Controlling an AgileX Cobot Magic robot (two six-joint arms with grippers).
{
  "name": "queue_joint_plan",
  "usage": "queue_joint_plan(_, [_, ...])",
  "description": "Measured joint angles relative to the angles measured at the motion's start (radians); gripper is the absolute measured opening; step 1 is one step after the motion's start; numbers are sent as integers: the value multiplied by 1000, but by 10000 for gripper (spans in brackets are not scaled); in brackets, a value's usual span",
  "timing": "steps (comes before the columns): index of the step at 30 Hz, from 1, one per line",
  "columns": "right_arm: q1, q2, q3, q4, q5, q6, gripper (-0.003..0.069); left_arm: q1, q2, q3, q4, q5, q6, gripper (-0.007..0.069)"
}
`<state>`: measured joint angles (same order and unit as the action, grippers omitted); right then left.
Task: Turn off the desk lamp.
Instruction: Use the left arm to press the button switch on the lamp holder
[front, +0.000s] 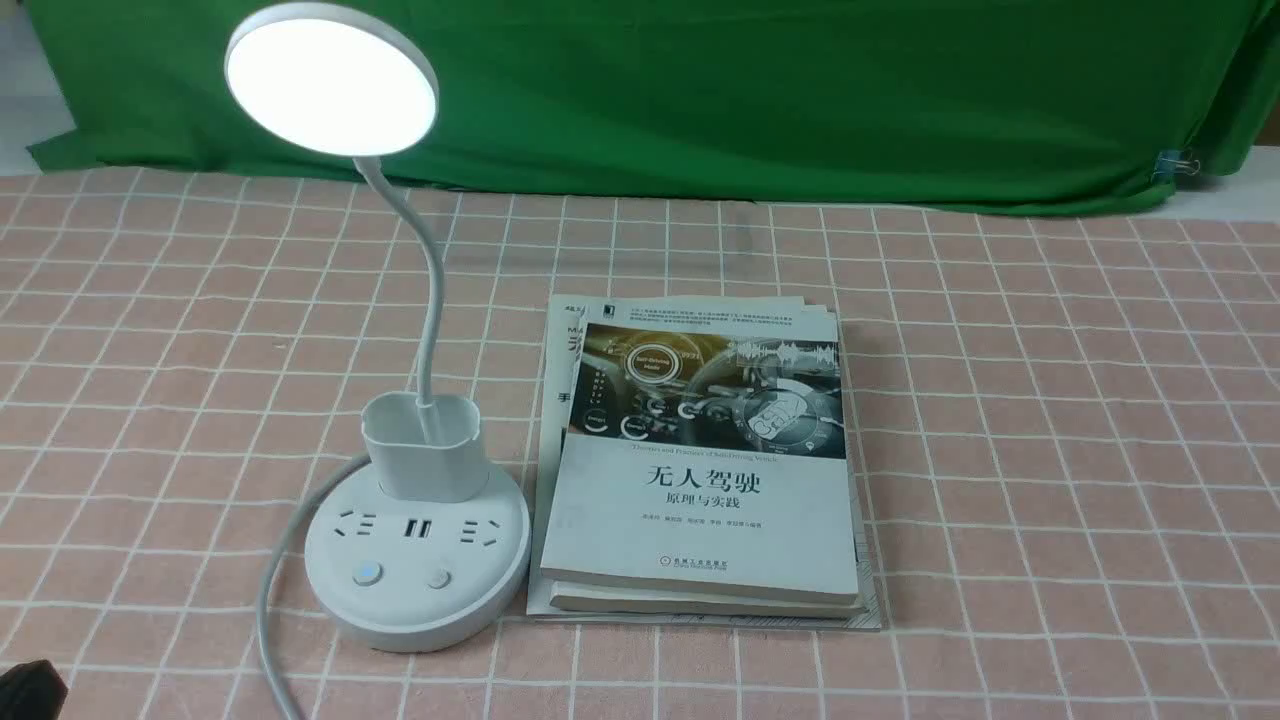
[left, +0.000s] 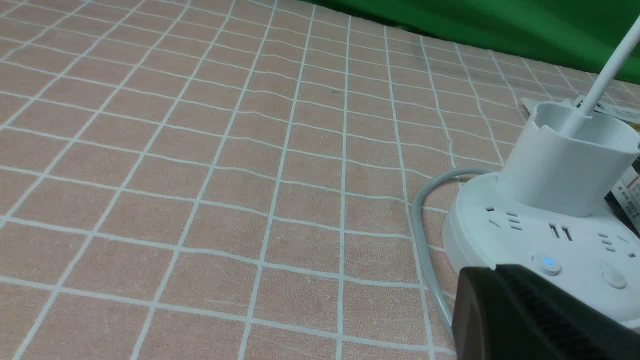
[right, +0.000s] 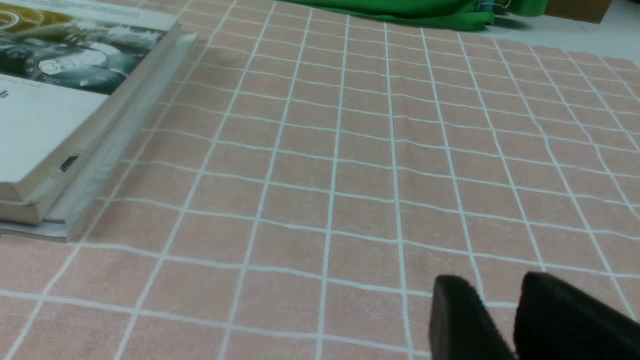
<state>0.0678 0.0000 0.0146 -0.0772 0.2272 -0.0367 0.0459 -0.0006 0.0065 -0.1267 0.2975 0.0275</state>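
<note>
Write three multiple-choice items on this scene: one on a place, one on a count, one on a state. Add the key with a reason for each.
1. Seen from the front, where do the books lie relative to the lamp base?
A. On top of it
B. Beside it, on the robot's right
C. On the robot's left
2. How many round buttons does the base carry?
A. One
B. Four
C. Two
3. What state is the desk lamp in?
A. Lit
B. Dark
C. Tipped over
Key: 1 B, the stack lies right of the base; 2 C, two buttons show on its front; 3 A, the round head glows white.
</note>
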Motion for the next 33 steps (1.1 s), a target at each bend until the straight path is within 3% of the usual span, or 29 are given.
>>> queue_joint_plan(23, [0, 0, 0, 0, 0, 0, 240, 0, 0, 0, 1, -7, -1, 4])
queue_joint_plan(25, [0, 0, 0, 0, 0, 0, 240, 0, 0, 0, -56, -48, -17, 4])
queue_joint_plan(28, [0, 0, 0, 0, 0, 0, 240, 0, 0, 0, -319, -150, -90, 4])
queue_joint_plan(29, [0, 0, 0, 0, 0, 0, 240, 0, 0, 0, -319, -157, -90, 4])
queue_joint_plan(30, [0, 0, 0, 0, 0, 0, 240, 0, 0, 0, -436, -208, -100, 4])
queue_joint_plan(33, [0, 0, 0, 0, 0, 0, 240, 0, 0, 0, -524, -298, -107, 4])
